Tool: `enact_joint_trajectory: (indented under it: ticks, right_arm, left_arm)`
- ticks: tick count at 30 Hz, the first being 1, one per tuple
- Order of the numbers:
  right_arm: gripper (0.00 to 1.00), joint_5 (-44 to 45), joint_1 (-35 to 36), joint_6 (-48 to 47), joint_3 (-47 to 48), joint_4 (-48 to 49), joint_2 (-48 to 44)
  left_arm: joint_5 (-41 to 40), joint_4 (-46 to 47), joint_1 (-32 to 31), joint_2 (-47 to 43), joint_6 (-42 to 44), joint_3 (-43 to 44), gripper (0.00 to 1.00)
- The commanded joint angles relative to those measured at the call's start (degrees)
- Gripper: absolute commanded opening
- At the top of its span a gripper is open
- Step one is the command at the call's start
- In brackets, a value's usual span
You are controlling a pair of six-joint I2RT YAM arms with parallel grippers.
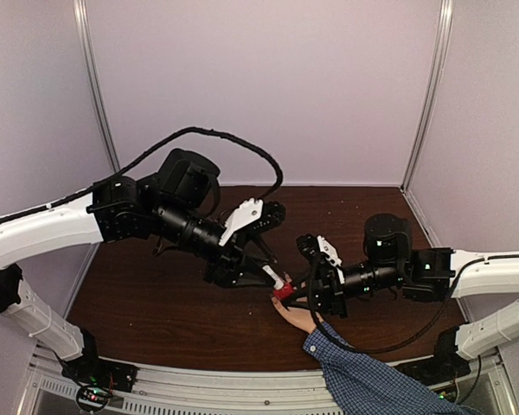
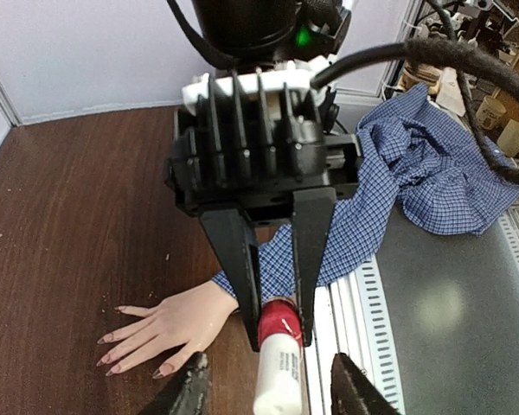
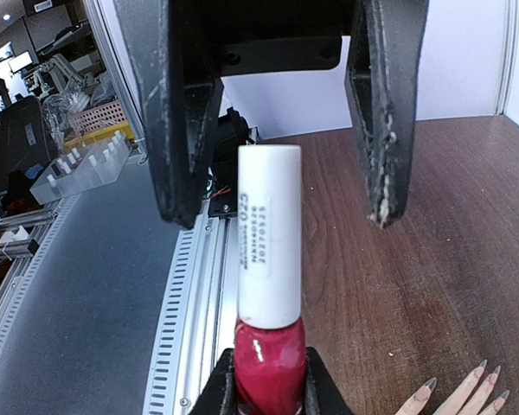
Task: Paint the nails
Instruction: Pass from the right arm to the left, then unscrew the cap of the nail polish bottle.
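The right gripper pinches the red glass body of the polish bottle. The left gripper stands spread, one finger on each side of the white cap, not touching it. Well below the bottle, a hand in a blue checked sleeve lies flat on the brown table. Its nails look pinkish.

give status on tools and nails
Right tool shut on polish bottle. Left tool open around its cap. Nails look unpainted. Nothing in the way.
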Motion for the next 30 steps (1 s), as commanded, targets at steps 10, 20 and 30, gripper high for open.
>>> enact_joint_trajectory:
  ticks: [10,20,30]
  right_arm:
    - [0.00,-8.6,0.3,-3.0,6.6,-5.4,0.1]
    - [0.00,-16.4,0.7,-2.8,11.0,-8.1,3.6]
    - [0.00,-18.4,1.0,-2.6,11.8,-8.0,4.8]
  left_arm:
    - [12.0,12.4,2.1,-11.2,11.3,-12.3,0.53]
    - [17.7,15.7,1.6,-8.0,13.6,-11.0,0.50]
    - [17.8,17.1,0.4,-7.3,13.4,-11.0,0.29]
